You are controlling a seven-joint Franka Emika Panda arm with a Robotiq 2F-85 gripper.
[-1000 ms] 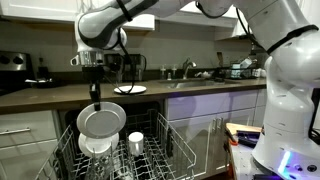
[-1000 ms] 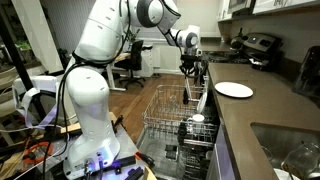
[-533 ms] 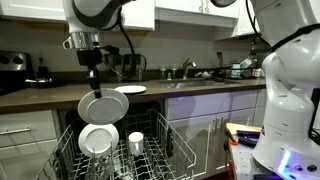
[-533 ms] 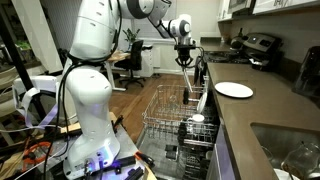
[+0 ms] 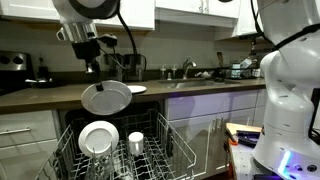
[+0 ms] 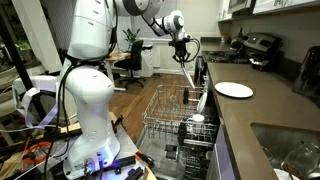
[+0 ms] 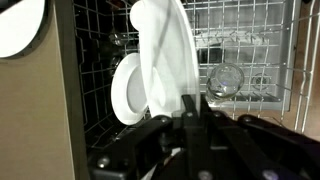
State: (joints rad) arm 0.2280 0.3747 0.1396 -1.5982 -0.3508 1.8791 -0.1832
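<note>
Plate [image 5: 105,98]: white, round, plain, glossy. Hangs tilted, face outward, well above rack [image 5: 172,140]. Gripper [image 5: 92,76] pinched tight on its upper rim. In rack below: second plate [image 5: 98,138], white, standing on edge; glass [image 5: 136,141] just beside it.

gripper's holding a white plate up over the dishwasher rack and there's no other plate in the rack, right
Wrong on one count: a second plate stands in the rack, beside a glass, as an exterior view shows. The gripper does hold a white plate above the rack.
</note>
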